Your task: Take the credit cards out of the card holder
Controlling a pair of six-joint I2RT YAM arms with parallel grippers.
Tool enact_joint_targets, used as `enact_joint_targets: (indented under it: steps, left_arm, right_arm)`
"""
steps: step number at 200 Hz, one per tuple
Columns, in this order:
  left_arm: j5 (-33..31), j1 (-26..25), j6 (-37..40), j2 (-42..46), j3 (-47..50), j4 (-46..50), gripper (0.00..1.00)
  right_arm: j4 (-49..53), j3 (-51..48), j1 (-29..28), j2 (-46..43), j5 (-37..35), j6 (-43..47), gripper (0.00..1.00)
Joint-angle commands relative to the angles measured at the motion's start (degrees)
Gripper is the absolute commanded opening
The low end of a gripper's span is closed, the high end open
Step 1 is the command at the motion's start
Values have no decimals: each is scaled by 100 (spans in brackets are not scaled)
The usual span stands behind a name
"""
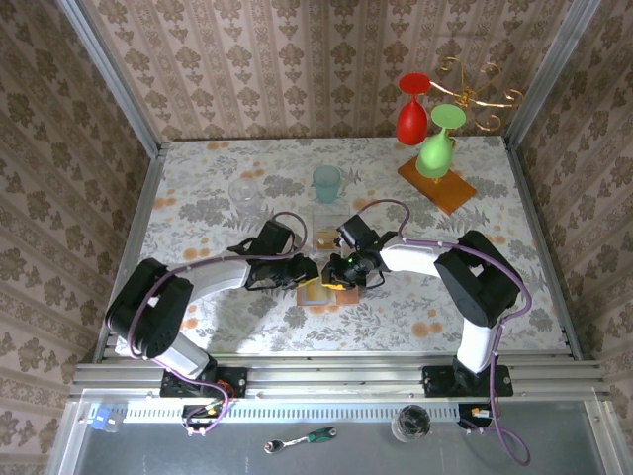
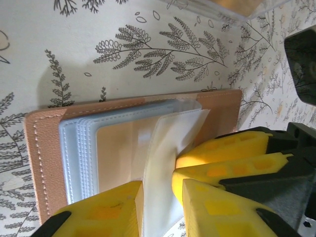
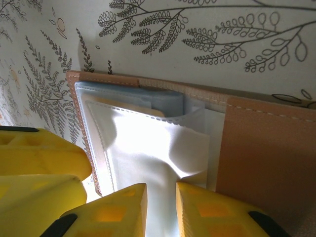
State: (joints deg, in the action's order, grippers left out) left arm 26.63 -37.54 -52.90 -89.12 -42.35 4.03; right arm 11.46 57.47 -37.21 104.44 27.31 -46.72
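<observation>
The card holder (image 1: 318, 294) lies open and flat on the table (image 1: 218, 198), directly under the point where the two arms meet, with its long axis running left to right across the top view. The left claw (image 2: 160, 191) reaches it from the left and the right claw (image 3: 160, 190) from the right. Each claw is set narrow, and one raised clear sleeve (image 3: 148, 148) passes between its fingers. The views do not show whether the pads actually clamp the sleeve. The credit cards (image 3: 153, 98) sit inside the sleeve stack. A pale blue face shows through the plastic at the far edge of the stack in the right wrist view, ahead of the right claw's fingertips. Judgement: the right claw is closer and better aligned with the cards. Extraction requires a pull along the sleeve's open edge, and that edge cannot be identified here.
</observation>
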Motion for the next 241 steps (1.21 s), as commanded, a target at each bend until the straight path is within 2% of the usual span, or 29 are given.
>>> enact_joint_targets:
  steps: [1,60,147,192,241]
  left_arm:
    - [113,-41,-80,-126,93,-137,28]
    - [135,-58,-140,-264,165,-294,26]
    - [224,-60,-351,-226,271,-652,17]
    - [213,-78,-394,-6,168,-528,17]
    - [158,-353,-388,-100,-268,-336,20]
  right_arm:
    - [30,-77,21,67,55,-38,24]
    - [15,-95,21,45,64,-43,24]
    - [35,-89,21,-100,81,-65,24]
    - [312,-51,34,-519,-69,28,26]
    - [891,-120,165,-994,-562,274,28]
